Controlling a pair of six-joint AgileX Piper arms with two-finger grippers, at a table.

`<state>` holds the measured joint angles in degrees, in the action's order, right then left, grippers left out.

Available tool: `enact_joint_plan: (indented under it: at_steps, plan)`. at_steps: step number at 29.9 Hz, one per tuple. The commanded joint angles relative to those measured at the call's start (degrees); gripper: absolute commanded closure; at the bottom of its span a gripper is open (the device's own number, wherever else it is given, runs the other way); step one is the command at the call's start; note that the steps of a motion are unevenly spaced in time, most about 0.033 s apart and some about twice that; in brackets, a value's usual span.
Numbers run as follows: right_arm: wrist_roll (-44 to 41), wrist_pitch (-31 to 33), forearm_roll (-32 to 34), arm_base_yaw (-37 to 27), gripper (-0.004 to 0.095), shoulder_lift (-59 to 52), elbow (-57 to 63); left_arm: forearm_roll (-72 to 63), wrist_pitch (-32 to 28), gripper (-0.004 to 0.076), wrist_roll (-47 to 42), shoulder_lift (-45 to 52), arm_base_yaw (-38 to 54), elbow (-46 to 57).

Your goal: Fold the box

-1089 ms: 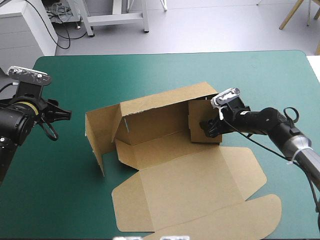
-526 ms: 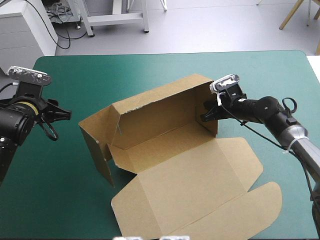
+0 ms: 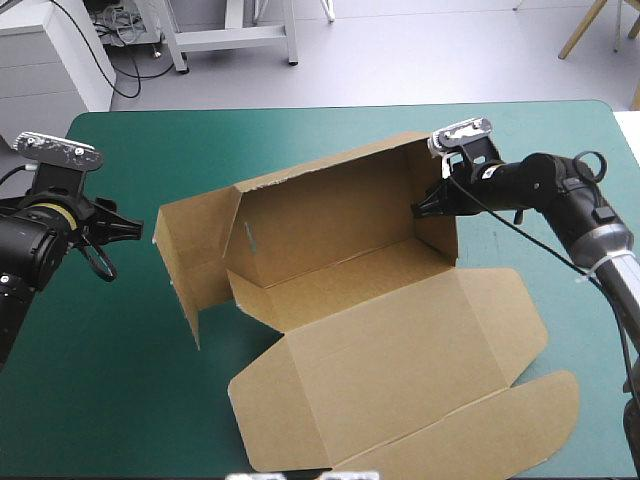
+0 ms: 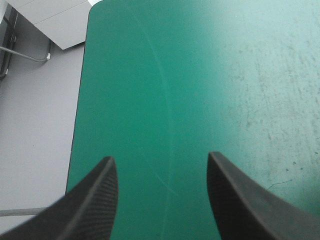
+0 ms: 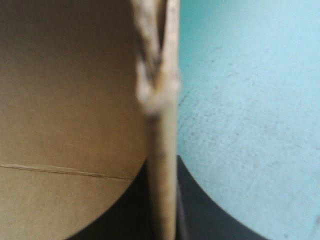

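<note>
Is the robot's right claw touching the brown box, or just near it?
Touching. The right wrist view shows the right gripper shut on the box, its wall edge squeezed between both black fingers.

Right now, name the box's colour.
The box is plain brown, best seen in the high view.

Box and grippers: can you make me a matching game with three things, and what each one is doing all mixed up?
Things:
1. left gripper
2. right gripper
3. box lid

States:
A. folded open above the teal-green cover
B. shut on the box's end wall
C. open, holding nothing

Pairs: 1-C, 2-B, 3-A.
</note>
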<state>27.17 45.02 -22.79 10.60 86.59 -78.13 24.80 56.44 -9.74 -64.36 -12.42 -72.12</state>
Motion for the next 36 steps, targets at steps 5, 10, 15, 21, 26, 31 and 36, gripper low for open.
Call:
enact_joint_plan:
  at_steps: [5,10,15,21,26,31,36]
  plan:
    - [-16.43,14.26,14.17,-0.28,0.0926,-2.19,-13.7,2.68,-3.75,0.0341,-0.53,1.26,0.01,-1.44]
    - [-19.54,21.04,16.63,-0.28,0.0927,-1.16,-14.42,2.68,-3.75,0.0341,-0.53,1.26,0.01,-1.44]
    - [-20.85,21.98,15.27,-0.28,0.0927,4.17,-14.42,2.68,-3.75,0.0341,-0.53,1.26,0.01,-1.44]
    - [-20.45,21.36,13.15,-0.28,0.0927,12.6,-14.42,2.68,-3.75,0.0341,-0.53,1.26,0.01,-1.44]
    - [-18.44,17.13,13.15,-0.28,0.0912,18.86,-14.64,2.68,-3.39,0.0341,-0.53,1.26,0.01,-1.44]
    - [-17.55,11.83,12.93,-0.28,0.0688,20.62,-14.64,2.76,-3.39,0.0341,-1.03,1.26,0.01,-1.44]
    - [-15.83,12.69,12.06,-0.28,0.0256,20.0,-18.03,2.76,-3.3,0.0341,-1.03,1.26,0.01,-1.44]
